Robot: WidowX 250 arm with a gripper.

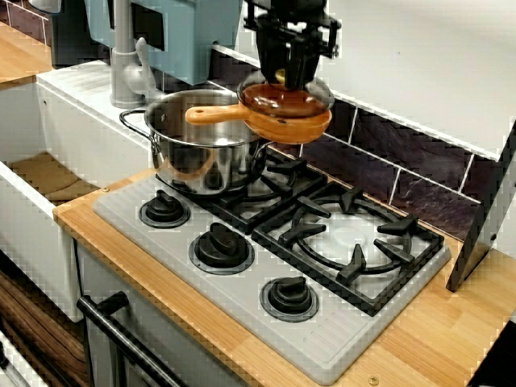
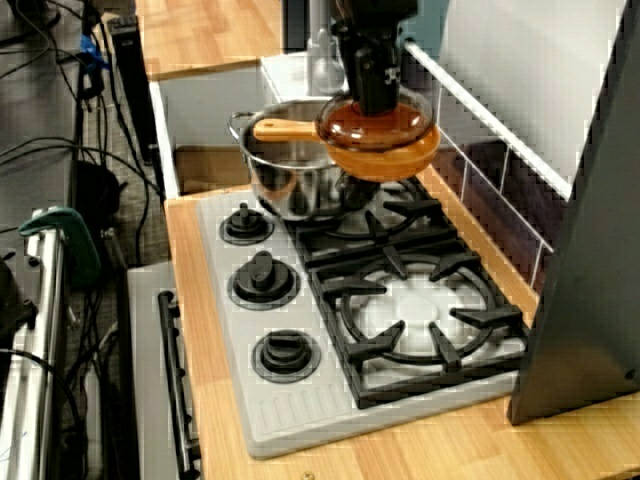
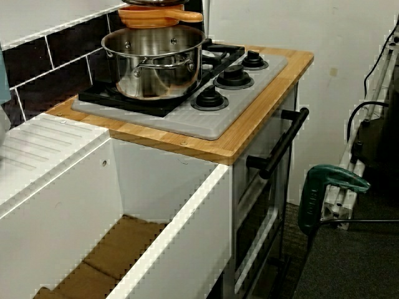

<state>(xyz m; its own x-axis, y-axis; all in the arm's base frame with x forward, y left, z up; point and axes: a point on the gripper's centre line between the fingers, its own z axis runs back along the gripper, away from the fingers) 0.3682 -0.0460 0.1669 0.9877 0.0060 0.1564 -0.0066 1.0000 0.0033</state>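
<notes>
1. My gripper [image 1: 289,79] is pinched on the top of the glass lid [image 1: 317,94], which caps the orange pan [image 1: 290,126].
2. The pan is higher than the steel pot [image 1: 205,157] rim at the back of the stove [image 1: 242,310], with its handle over the pot.
3. The lid looks stiff, slick and breakable, so its knob is the safest hold.

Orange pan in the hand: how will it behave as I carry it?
The pan looks small and plastic, so it is probably light. Its long handle juts sideways over the pot, so it may tilt or swing in the hand. Its glossy top suggests it could slip.
</notes>
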